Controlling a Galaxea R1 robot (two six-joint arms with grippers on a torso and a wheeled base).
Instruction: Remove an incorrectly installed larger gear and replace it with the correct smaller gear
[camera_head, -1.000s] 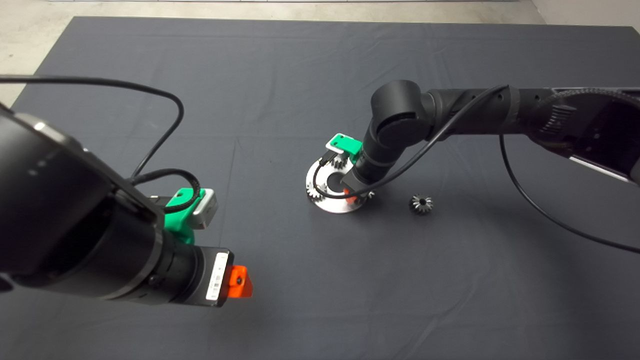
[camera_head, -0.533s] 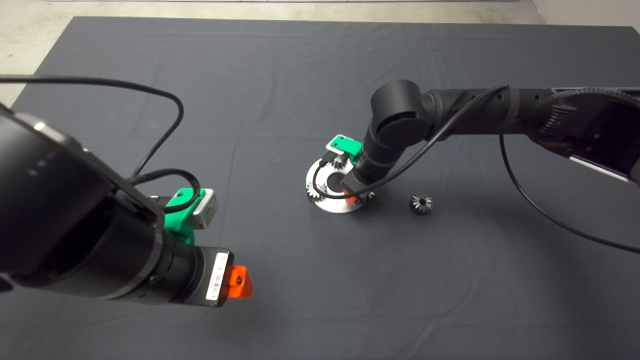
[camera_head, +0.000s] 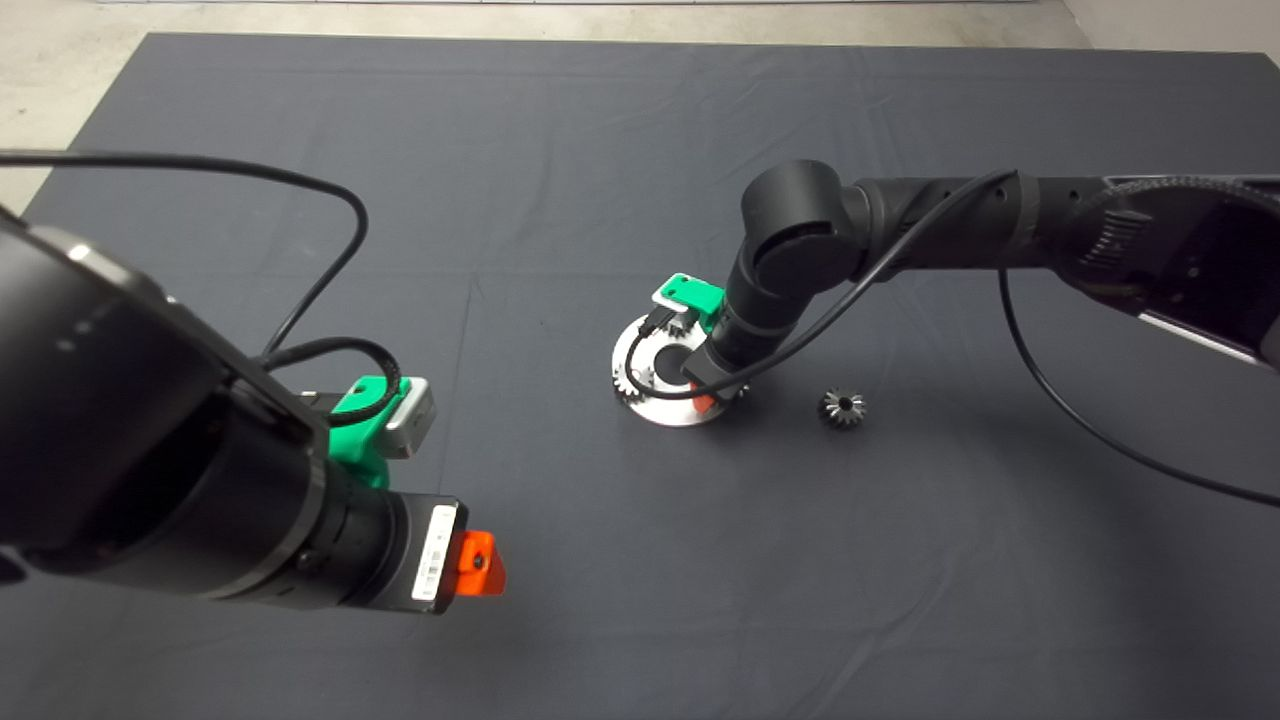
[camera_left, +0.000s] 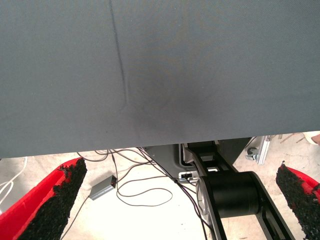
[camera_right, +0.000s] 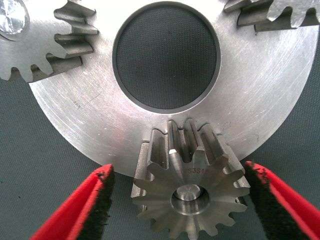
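While the right hand (camera_right: 177, 200) straddles it, pads spread and untouching, the larger gear (camera_right: 190, 192) sits on the round steel plate's (camera_right: 90, 130) rim: rigid, weighty, slippery steel, best pinched across opposite tooth tips.

The mat (camera_head: 560, 200) is viewed from above, while the round metal plate (camera_right: 280, 100) is seen close-up by the right wrist camera.

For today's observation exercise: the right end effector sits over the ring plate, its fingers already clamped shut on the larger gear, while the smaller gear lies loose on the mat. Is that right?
Not quite. In the right wrist view the right end effector is open: its fingers flank the larger gear on the ring plate with gaps on both sides. The smaller gear does lie loose on the mat.
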